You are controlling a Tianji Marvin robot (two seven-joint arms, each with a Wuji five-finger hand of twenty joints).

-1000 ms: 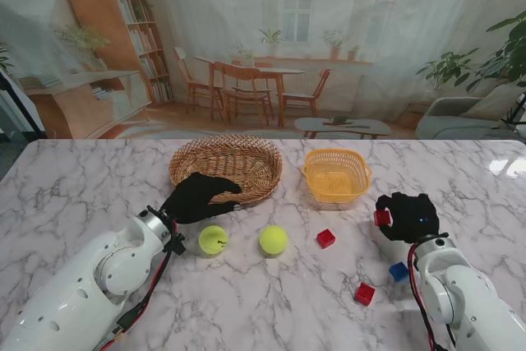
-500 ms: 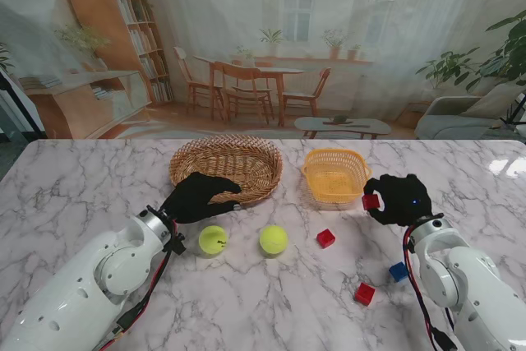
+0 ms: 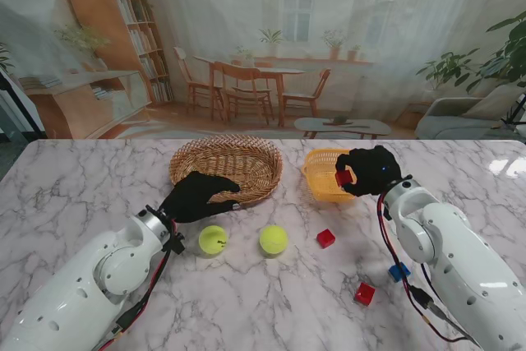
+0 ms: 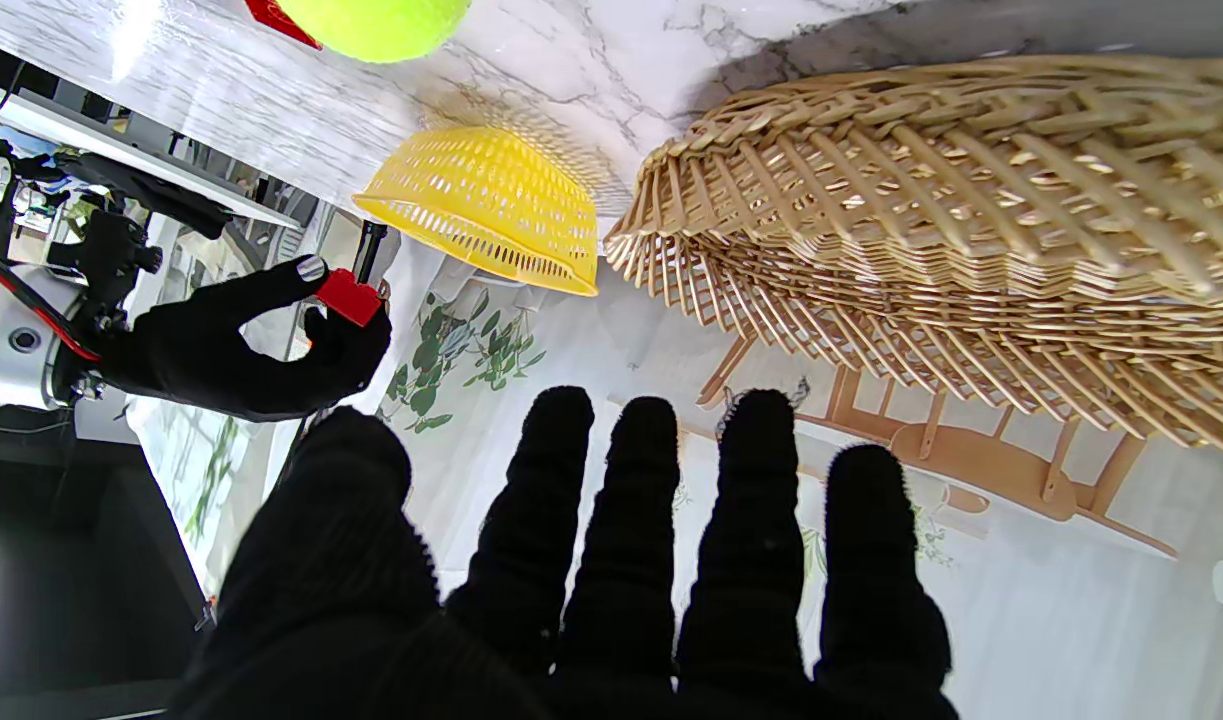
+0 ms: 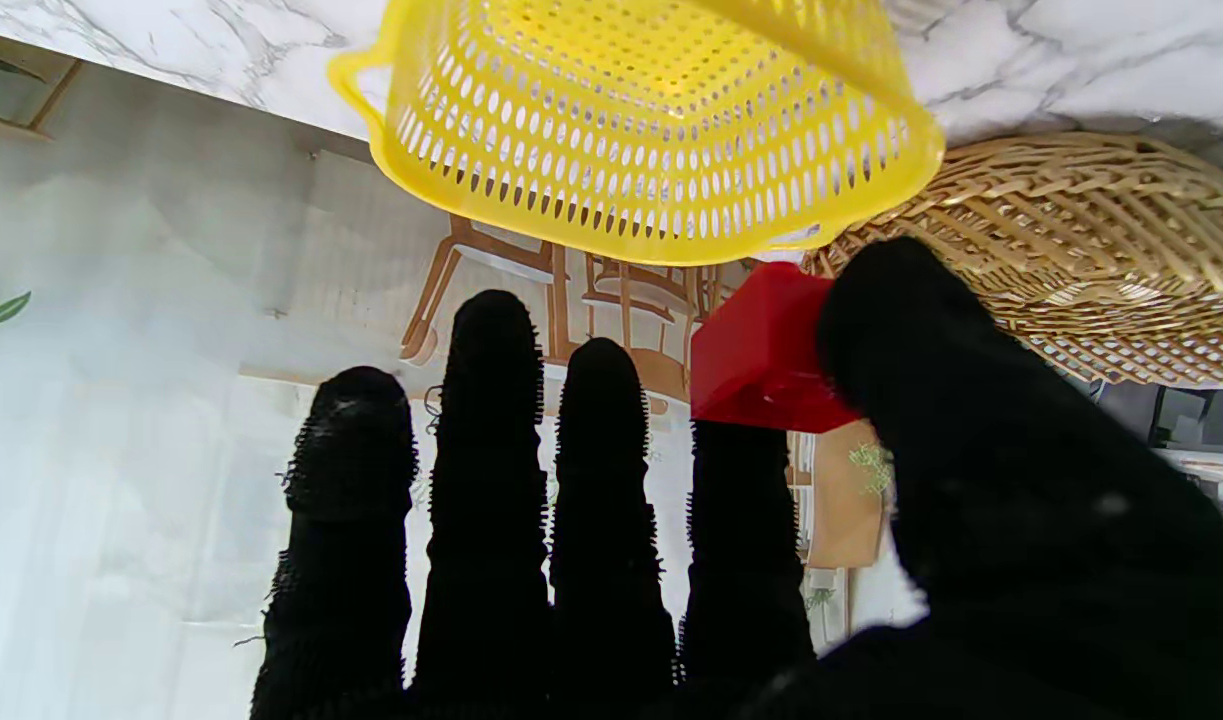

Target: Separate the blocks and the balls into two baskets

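Stand view, left to right. Left hand (image 3: 198, 197): lower left of centre, fingers extended and slightly spread, holding nothing; fingertips reach the near rim of the wicker basket (image 3: 226, 166). Contact with the rim cannot be confirmed; the left wrist view shows the fingers (image 4: 631, 520) straight with the weave just beyond them.

First tennis ball (image 3: 212, 240): on the marble table (image 3: 74, 195), just nearer to me than the left hand. Second tennis ball (image 3: 274, 240): centre, apart from the first.

Loose red block (image 3: 326, 238): right of the second ball. Another red block (image 3: 364, 293) lower right; blue block (image 3: 399, 271) beside the right forearm.

Yellow basket (image 3: 325, 182): right of the wicker basket, upper centre.

Right hand (image 3: 368, 172): over the yellow basket's right rim, thumb and index finger pinching the held red block (image 3: 343, 177); other fingers extended. The right wrist view confirms the pinch (image 5: 761, 345) near the basket rim (image 5: 611, 150).
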